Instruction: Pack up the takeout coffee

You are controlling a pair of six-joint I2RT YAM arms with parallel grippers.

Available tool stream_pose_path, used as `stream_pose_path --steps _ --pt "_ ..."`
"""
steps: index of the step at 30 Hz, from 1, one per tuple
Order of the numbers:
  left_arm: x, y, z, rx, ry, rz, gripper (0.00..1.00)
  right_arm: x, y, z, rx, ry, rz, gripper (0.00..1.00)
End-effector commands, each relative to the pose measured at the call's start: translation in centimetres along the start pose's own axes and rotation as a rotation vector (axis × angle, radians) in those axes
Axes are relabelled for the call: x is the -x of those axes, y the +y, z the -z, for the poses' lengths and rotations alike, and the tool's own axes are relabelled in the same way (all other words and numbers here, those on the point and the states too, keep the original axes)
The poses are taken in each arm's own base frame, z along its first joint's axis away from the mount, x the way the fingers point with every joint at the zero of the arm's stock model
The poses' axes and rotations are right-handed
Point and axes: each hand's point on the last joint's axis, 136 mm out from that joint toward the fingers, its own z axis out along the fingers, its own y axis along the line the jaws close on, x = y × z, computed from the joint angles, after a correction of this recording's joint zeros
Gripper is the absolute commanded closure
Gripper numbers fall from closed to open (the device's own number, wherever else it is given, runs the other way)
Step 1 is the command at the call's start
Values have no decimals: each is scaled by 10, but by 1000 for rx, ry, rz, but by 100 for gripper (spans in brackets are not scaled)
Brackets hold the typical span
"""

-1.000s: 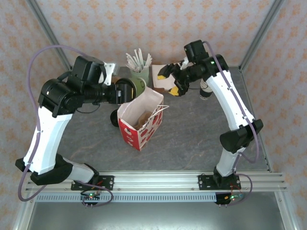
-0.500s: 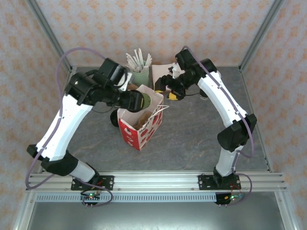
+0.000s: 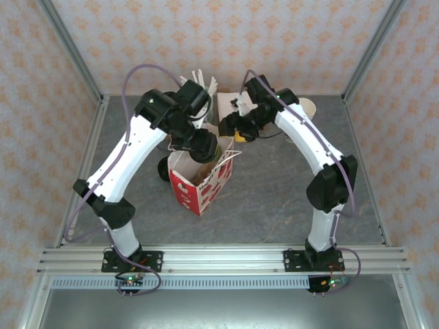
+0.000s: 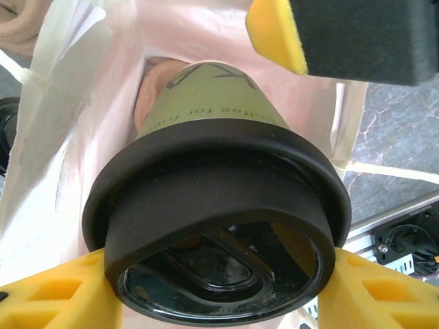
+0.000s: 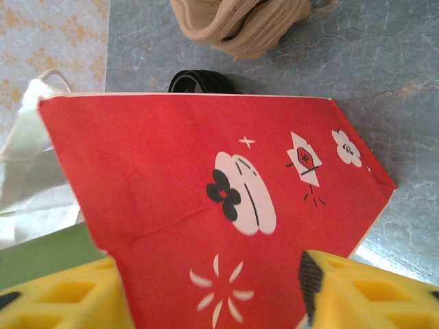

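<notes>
L pincer [image 4: 216, 296] clamped on takeout coffee [image 4: 206, 130], its base inside the bag [image 3: 199, 190] mouth; lower it slow & straight, lid up, w/ R pincer [image 5: 212, 295] straddling bag wall (can't tell if gripping) to hold mouth wide

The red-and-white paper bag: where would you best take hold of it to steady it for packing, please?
Pinch the rim of its far-right wall, coming from the right: the red-and-white paper bag stands upright with thin, flat walls, and the left claw holding the olive-green, black-lidded paper cup occupies its mouth from the left.
</notes>
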Motion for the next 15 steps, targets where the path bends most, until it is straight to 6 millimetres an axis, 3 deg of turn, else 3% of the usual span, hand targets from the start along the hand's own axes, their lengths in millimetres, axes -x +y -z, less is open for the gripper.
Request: stream_pose_path --steps 1,5,8,15 --pt "-5 6 -4 57 43 14 41 9 9 -2 43 -7 114 45" --pt "-1 9 -15 77 65 36 41 10 12 -5 66 20 162 65" --pt "-1 10 -23 88 92 42 41 8 13 -6 79 35 201 74" --pt "-4 11 -33 96 130 58 41 1 23 -2 151 51 263 82"
